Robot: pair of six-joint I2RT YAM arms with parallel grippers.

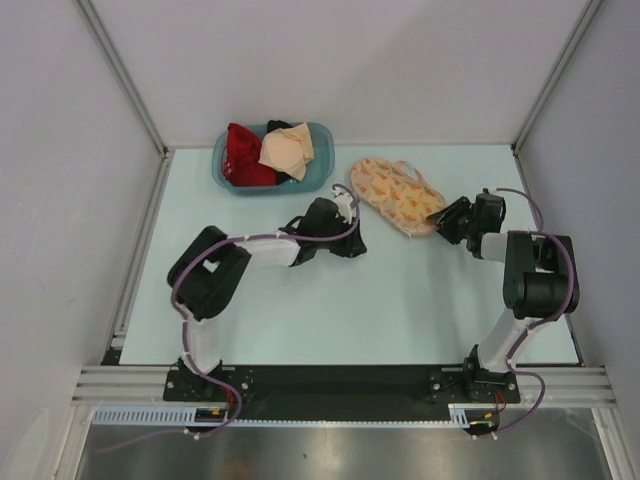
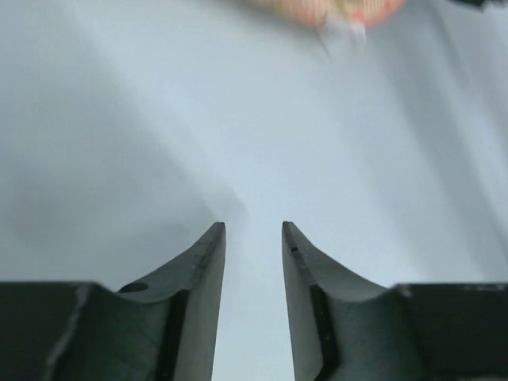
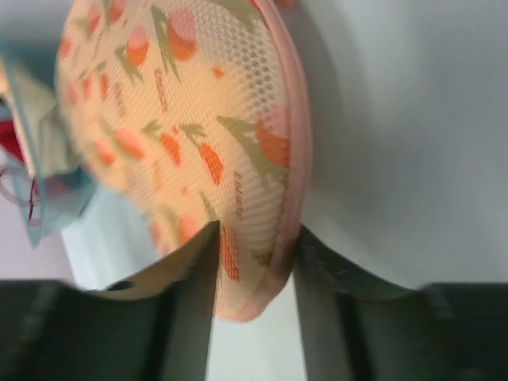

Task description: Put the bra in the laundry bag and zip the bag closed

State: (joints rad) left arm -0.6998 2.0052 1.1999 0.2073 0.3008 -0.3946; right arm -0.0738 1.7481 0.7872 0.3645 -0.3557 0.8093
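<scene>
Right pincer lets go of the rim of the pale pink, orange-printed mesh laundry bag; left pincer hangs released, empty. No bra seen inside; zip closure unconfirmed.

A pale worktop carries a blue basket at its far edge, left of centre. In the basket lie a red garment on the left and a beige garment on the right, with a bit of dark fabric showing between and under them. Just right of the basket, apart from it, lies the laundry bag, a flattened pinkish oval with orange print, running diagonally from far-left to near-right. The right pincer meets the bag's near-right end. The left pincer sits over bare worktop just near-left of the bag, not touching it. From above, neither pincer's jaw gap can be made out.
</scene>
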